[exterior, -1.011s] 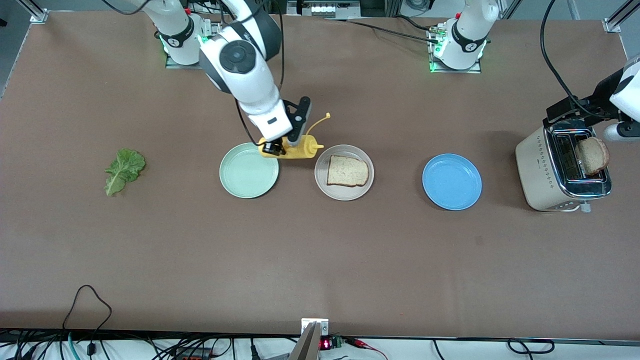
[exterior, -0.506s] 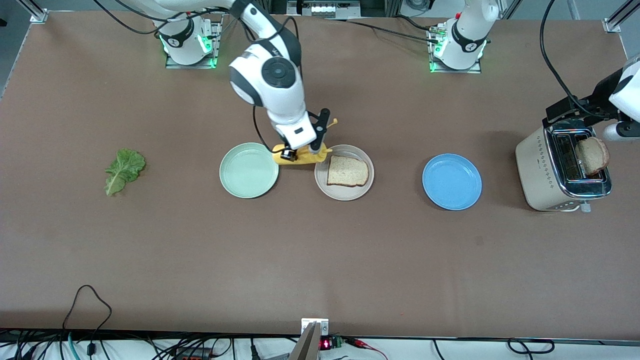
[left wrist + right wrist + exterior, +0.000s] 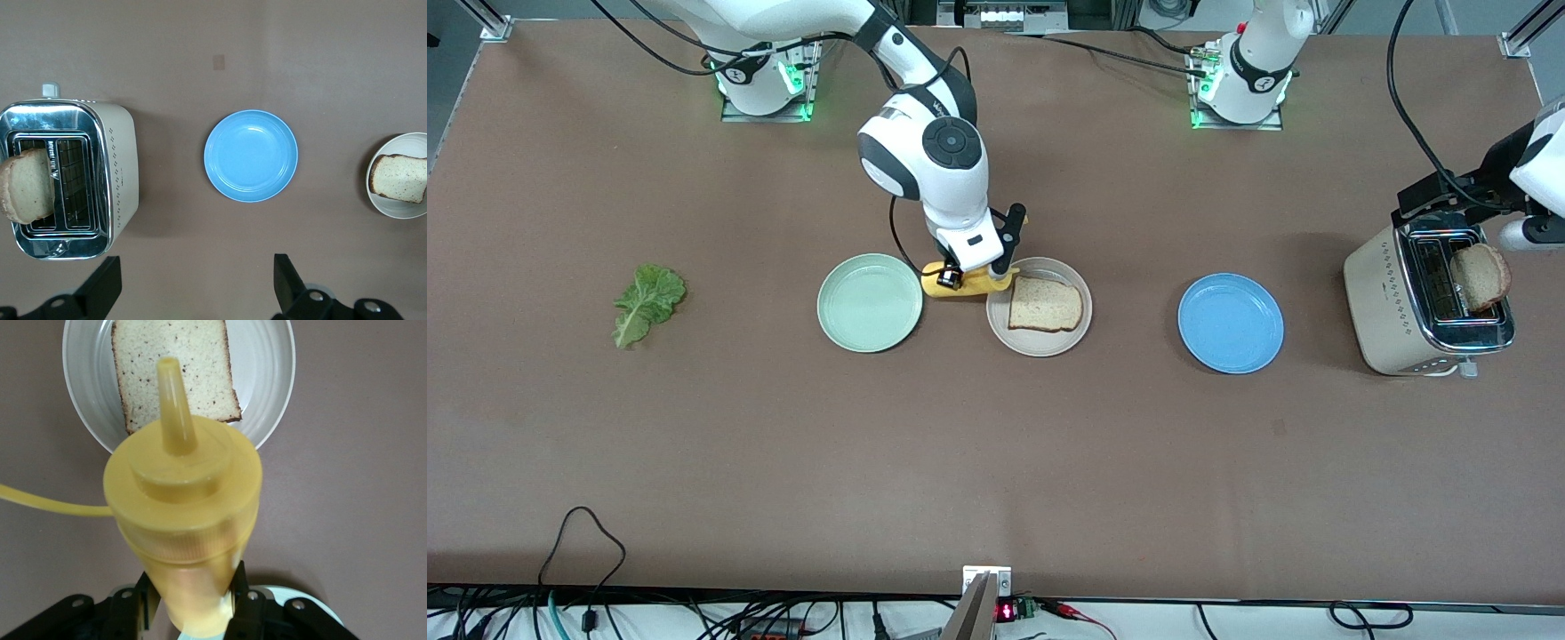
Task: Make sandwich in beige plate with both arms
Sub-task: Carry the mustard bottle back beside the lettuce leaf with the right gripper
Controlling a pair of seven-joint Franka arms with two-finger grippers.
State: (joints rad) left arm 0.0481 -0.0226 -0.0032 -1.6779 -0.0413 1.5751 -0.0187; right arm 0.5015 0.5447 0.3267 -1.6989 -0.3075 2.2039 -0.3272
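The beige plate point(image 3: 1040, 342) holds one bread slice point(image 3: 1046, 304) near the table's middle. My right gripper point(image 3: 960, 277) is shut on a yellow squeeze bottle point(image 3: 971, 284), held tilted between the mint-green plate point(image 3: 870, 302) and the beige plate. In the right wrist view the bottle point(image 3: 183, 493) points its nozzle over the bread point(image 3: 200, 367) on the plate point(image 3: 267, 373). A second bread slice point(image 3: 1480, 276) stands in the toaster point(image 3: 1396, 302). The lettuce leaf point(image 3: 647, 302) lies toward the right arm's end. My left gripper point(image 3: 193, 293) is open and empty, high beside the toaster.
A blue plate point(image 3: 1230, 323) lies between the beige plate and the toaster. The bottle's loose cap tether point(image 3: 40, 500) hangs to one side. Cables run along the table edge nearest the front camera.
My right arm has carried the yellow bottle from the mint-green plate's rim toward the beige plate. The left arm has not moved.
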